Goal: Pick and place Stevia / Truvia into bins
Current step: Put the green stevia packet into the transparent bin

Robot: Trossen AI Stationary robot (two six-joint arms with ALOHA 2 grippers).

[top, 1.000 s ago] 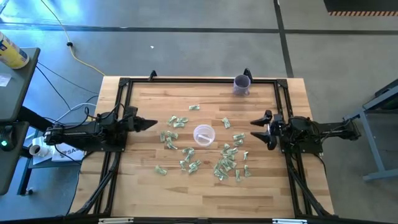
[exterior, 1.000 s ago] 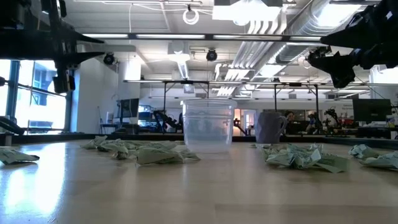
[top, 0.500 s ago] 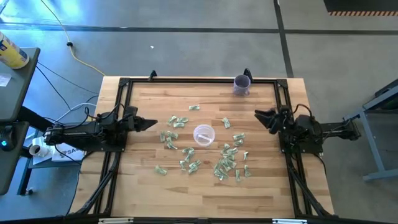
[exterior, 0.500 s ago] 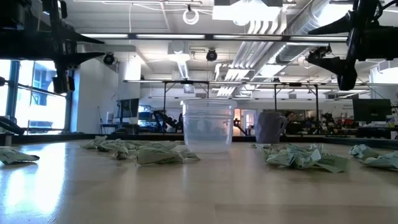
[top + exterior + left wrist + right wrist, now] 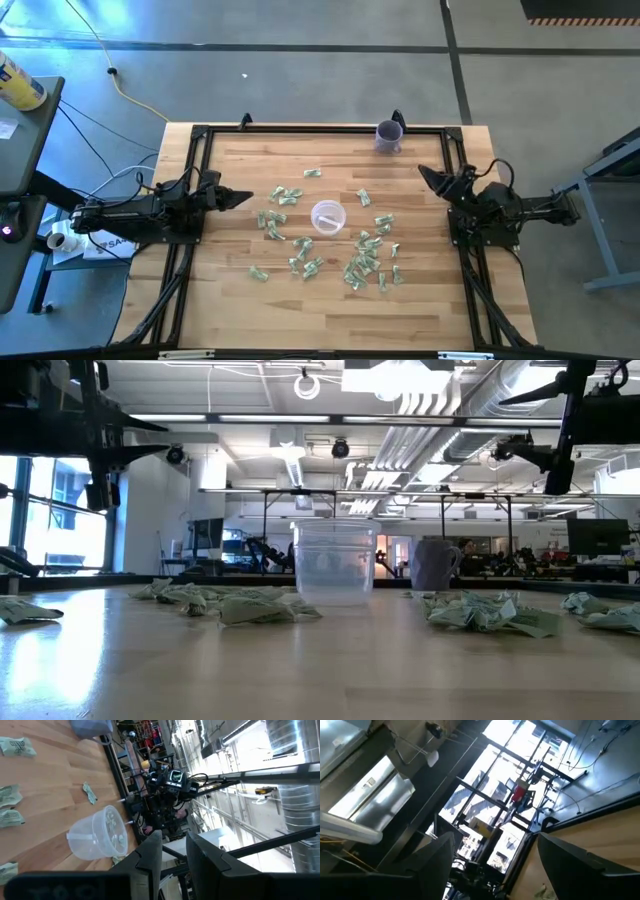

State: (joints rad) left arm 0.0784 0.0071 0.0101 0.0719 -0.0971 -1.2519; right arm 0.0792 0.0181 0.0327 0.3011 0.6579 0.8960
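The clear plastic cup [image 5: 327,216] stands upright near the table's middle; it also shows in the low view [image 5: 334,565] and the left wrist view [image 5: 97,840]. Several pale green sachets [image 5: 365,258] lie flat around it, most on its near right [image 5: 480,610], some on its left [image 5: 272,222]. My left gripper [image 5: 243,198] hovers left of the cup, level, open by a narrow gap [image 5: 174,837]. My right gripper [image 5: 428,173] is raised near the table's right edge, tipped upward, open wide [image 5: 497,839] and holding nothing.
A grey-purple cup [image 5: 388,135] stands at the far edge, right of centre. A black rail frame [image 5: 200,135] runs around the wooden tabletop. Bare wood lies along the near edge and in the far left part of the table.
My right gripper has drawn back from the sachets toward the table's right and far edges, risen, and tipped its fingers upward. The cup and the sachets have stayed in place.
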